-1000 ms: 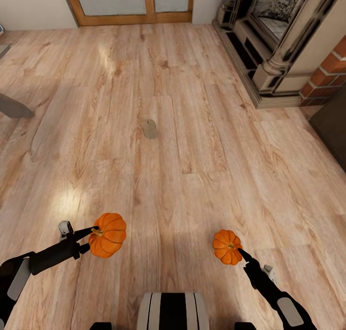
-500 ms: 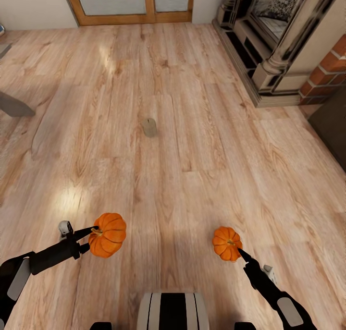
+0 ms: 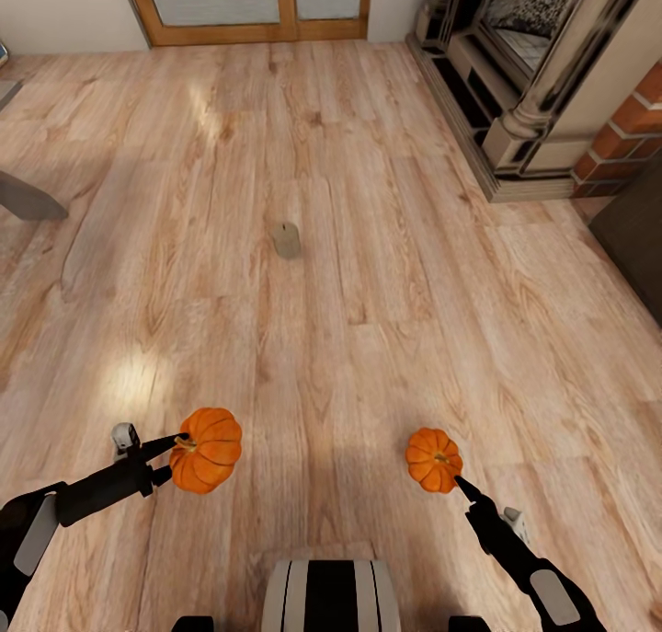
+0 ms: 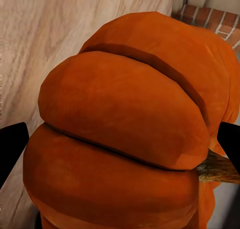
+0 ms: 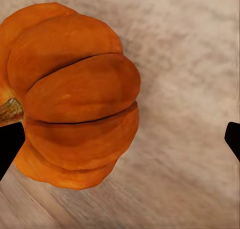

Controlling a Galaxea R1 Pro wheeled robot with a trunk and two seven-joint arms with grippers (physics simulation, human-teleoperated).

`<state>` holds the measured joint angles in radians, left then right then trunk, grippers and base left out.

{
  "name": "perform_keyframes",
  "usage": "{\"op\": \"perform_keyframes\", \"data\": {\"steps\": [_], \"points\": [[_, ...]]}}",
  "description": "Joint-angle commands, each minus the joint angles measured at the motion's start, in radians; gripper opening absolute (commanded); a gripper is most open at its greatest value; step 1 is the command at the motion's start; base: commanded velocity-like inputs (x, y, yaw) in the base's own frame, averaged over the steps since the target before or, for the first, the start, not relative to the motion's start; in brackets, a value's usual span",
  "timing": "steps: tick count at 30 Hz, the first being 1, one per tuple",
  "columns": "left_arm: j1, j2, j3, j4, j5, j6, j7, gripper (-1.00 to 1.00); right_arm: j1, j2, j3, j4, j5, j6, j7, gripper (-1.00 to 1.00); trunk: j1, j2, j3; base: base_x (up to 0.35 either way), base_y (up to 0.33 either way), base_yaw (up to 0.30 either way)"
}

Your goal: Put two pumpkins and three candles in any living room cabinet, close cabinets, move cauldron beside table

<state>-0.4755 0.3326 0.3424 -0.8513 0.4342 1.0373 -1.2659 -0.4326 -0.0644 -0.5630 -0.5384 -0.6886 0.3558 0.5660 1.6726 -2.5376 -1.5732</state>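
One pumpkin held at the left arm's fingers [image 3: 170,446], one on the floor by the right arm's; candle [image 3: 286,240] ahead.

A large orange ribbed pumpkin [image 4: 125,134] sits close between the two dark fingertips [image 4: 11,146] of the left end effector [image 4: 122,149], one at each edge. Its brownish stem [image 4: 217,169] points toward one fingertip. Behind it lie the pale wood floor [image 4: 60,34] and some red brick [image 4: 210,19].
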Motion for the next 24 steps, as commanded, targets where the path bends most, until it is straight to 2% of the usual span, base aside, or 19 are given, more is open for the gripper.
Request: {"op": "perform_keyframes", "data": {"steps": [1, 9, 14, 20, 24], "points": [[0.000, 0.000, 0.000, 0.000, 0.000, 0.001, 0.000, -1.00, 0.000, 0.000, 0.000, 0.000, 0.000, 0.000, 0.000, 1.00, 0.000, 0.000, -0.004, 0.000, 0.000, 0.000], [0.000, 0.000, -0.001, 0.000, 0.001, 0.001, 0.000, -1.00, 0.000, 0.000, 0.002, 0.000, 0.001, 0.000, 0.001, 1.00, 0.001, 0.000, -0.008, 0.000, 0.001, 0.000], [0.000, 0.000, 0.000, 0.000, 0.000, 0.002, 0.000, -1.00, 0.000, 0.000, 0.021, 0.000, 0.001, -0.001, 0.000, 1.00, 0.001, 0.000, -0.008, 0.069, 0.103, 0.000], [0.000, -0.001, 0.000, 0.000, 0.000, 0.001, 0.000, -1.00, 0.000, 0.000, 0.027, 0.000, 0.000, -0.003, 0.000, 1.00, 0.001, 0.000, -0.008, 0.019, 0.019, 0.000], [0.000, -0.001, 0.000, 0.000, 0.000, 0.000, 0.002, -1.00, -0.001, 0.000, 0.028, -0.001, 0.001, -0.003, 0.000, 1.00, 0.001, 0.000, -0.008, 0.146, 0.042, 0.000]]}}
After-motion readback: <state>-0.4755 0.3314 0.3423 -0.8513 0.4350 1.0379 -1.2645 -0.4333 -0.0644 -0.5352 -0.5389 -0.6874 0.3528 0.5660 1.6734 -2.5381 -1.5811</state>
